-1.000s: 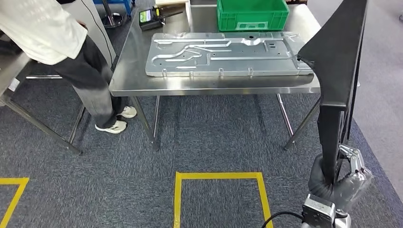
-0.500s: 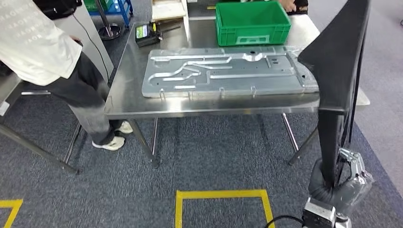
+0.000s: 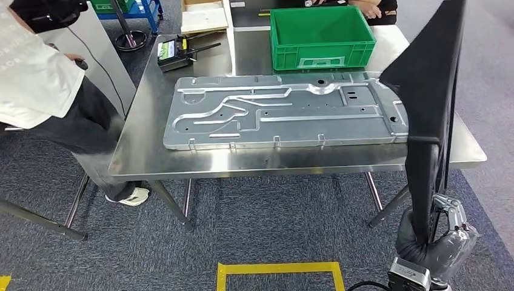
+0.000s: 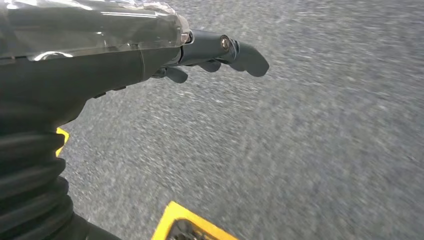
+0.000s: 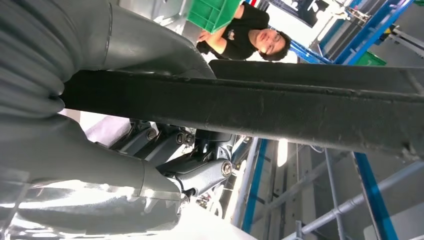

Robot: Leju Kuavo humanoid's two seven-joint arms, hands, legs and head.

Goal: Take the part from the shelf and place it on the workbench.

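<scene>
The part (image 3: 430, 91) stands upright just right of the workbench (image 3: 242, 160), its lower end in my right hand (image 3: 433, 242), its wide top overlapping the bench's right edge from my head view. On the workbench I see a long grey metal plate (image 3: 279, 118) with stamped channels lying flat across most of the top, and behind the plate a green crate (image 3: 321, 36) and a small device with a screen (image 3: 176, 51). A person in a white top (image 3: 30, 79) stands at the workbench's left end; another person (image 5: 245, 35) sits beyond the crate. Yellow floor tape (image 3: 279, 270) lies on the carpet in front of the bench.

The part is black and matte: a narrow bar below, widening to a flat angled panel above.

My right hand wraps the bar, fingers closed around it. My left hand (image 4: 210, 50) hangs over the carpet, fingers apart, holding nothing.
</scene>
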